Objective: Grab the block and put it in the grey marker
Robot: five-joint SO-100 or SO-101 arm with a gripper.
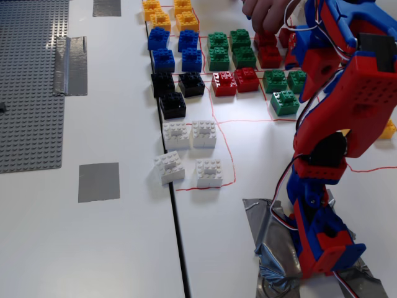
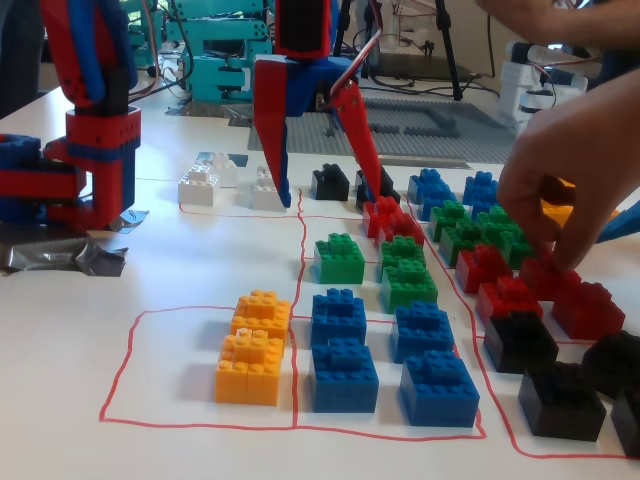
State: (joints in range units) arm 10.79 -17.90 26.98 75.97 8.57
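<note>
Right up front in a fixed view: stacked orange plastic bricks (image 2: pixel 252 352) and blue ones, inside red drawn boxes. Behind them hangs the red two-finger gripper (image 2: pixel 330 197), fingers spread wide, holding nothing. Several candidates here, but the closest small bright-green studded brick (image 2: pixel 340 258) sits just in front of the jaws, in a red box shared with two other green ones.

Looks like the approach step. Best to come straight down over that brick, straddle it squarely, and close without nudging the neighbouring red bricks (image 2: pixel 392 218). Worth watching the person's hand (image 2: pixel 570 180) busy among the red ones too.

Only the other fixed view shows the flat matte dark-grey square tape patch (image 1: pixel 99 182), well apart from the green brick (image 1: pixel 285 102), across the white table. Hides the fingertips, though.
</note>
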